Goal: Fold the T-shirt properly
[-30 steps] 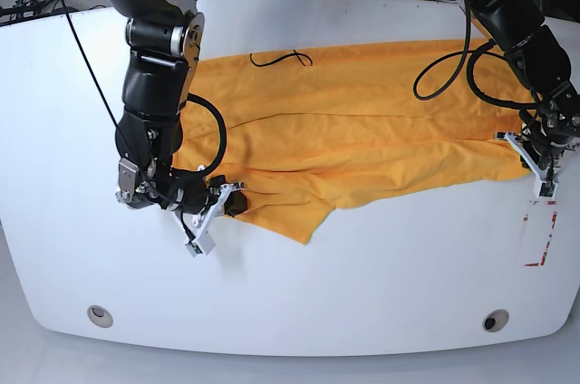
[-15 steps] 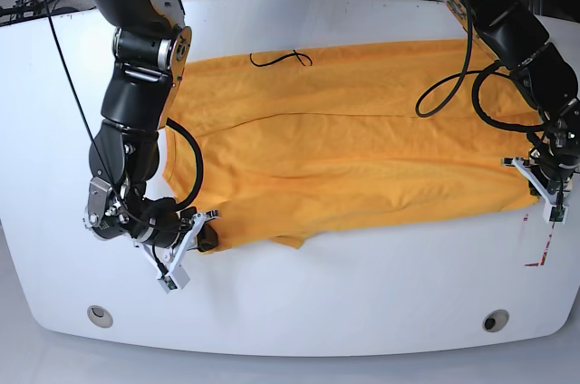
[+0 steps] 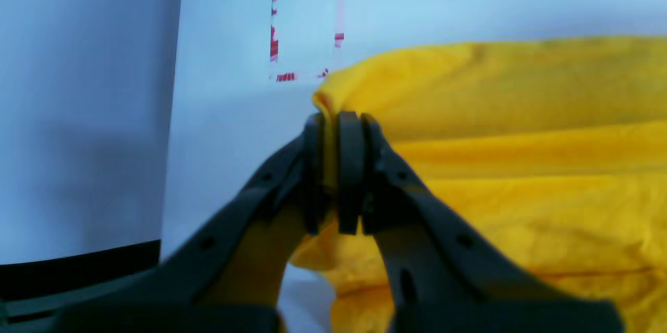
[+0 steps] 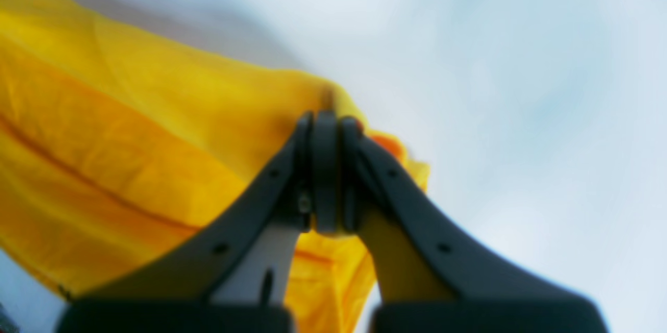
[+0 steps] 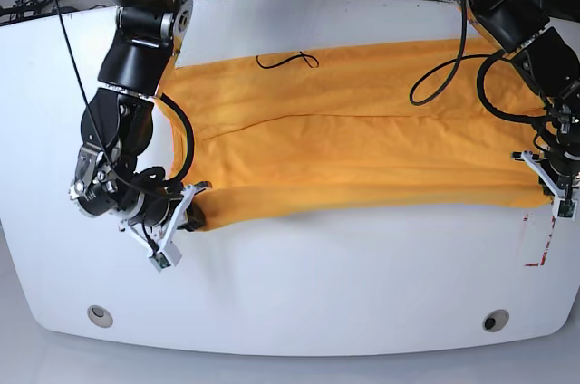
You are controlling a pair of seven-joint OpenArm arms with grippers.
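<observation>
The orange-yellow T-shirt (image 5: 353,135) lies spread across the white table (image 5: 362,284), stretched between both arms. A thin dark thread (image 5: 285,61) lies near its far edge. My left gripper (image 3: 336,130) is shut on the shirt's corner (image 3: 333,96) at the right side of the base view (image 5: 553,187). My right gripper (image 4: 323,124) is shut on the shirt's other near corner (image 4: 338,96), at the left in the base view (image 5: 186,214). The shirt's front hem (image 5: 362,206) runs almost straight between the two grippers.
A red dashed rectangle (image 5: 536,241) is marked on the table just in front of my left gripper; it also shows in the left wrist view (image 3: 305,20). Two round holes (image 5: 100,315) (image 5: 495,321) sit near the table's front edge. Cables and stands lie behind the table.
Both grippers have drawn the shirt's near edge toward the front and outward. The hanging fold in the middle has flattened, so the hem now runs straight. The right arm moved left.
</observation>
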